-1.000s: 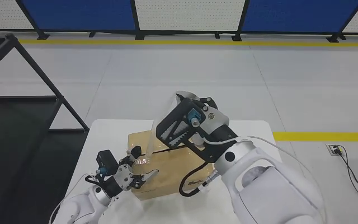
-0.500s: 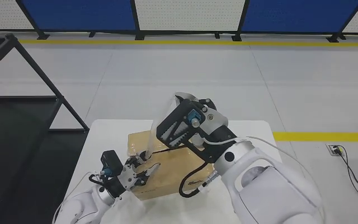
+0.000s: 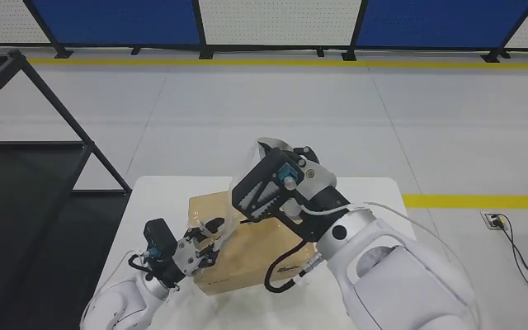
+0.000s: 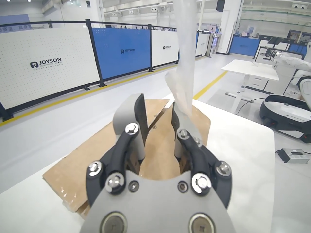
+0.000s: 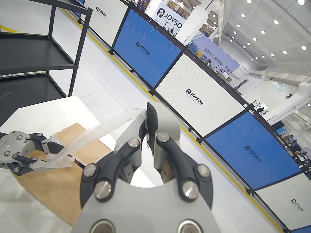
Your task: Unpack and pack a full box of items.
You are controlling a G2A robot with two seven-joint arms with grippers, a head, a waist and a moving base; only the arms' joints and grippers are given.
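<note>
A brown cardboard box point(image 3: 256, 247) lies on the white table point(image 3: 165, 198). My right gripper point(image 5: 147, 118) is held high above the box, shut on the upper end of a clear tape strip point(image 5: 97, 132). The strip runs down to the box top, where its lower end hangs loose against my left gripper. My left gripper point(image 4: 158, 120) hovers low over the box point(image 4: 97, 151) by that end, partly open, with the tape strip point(image 4: 185, 49) rising just beside one finger. In the top view the left gripper point(image 3: 210, 235) is at the box's left side and the right gripper point(image 3: 266, 148) is over its far edge.
A black shelf rack point(image 3: 41, 165) stands left of the table, close to its corner. Blue and white fence panels point(image 3: 272, 21) close off the floor behind. The table's bare white surface point(image 4: 243, 134) extends to the right of the box.
My left gripper has shifted along the box top toward the foot of the tape, and its fingers have come closer together. The right gripper has barely moved with the strip.
</note>
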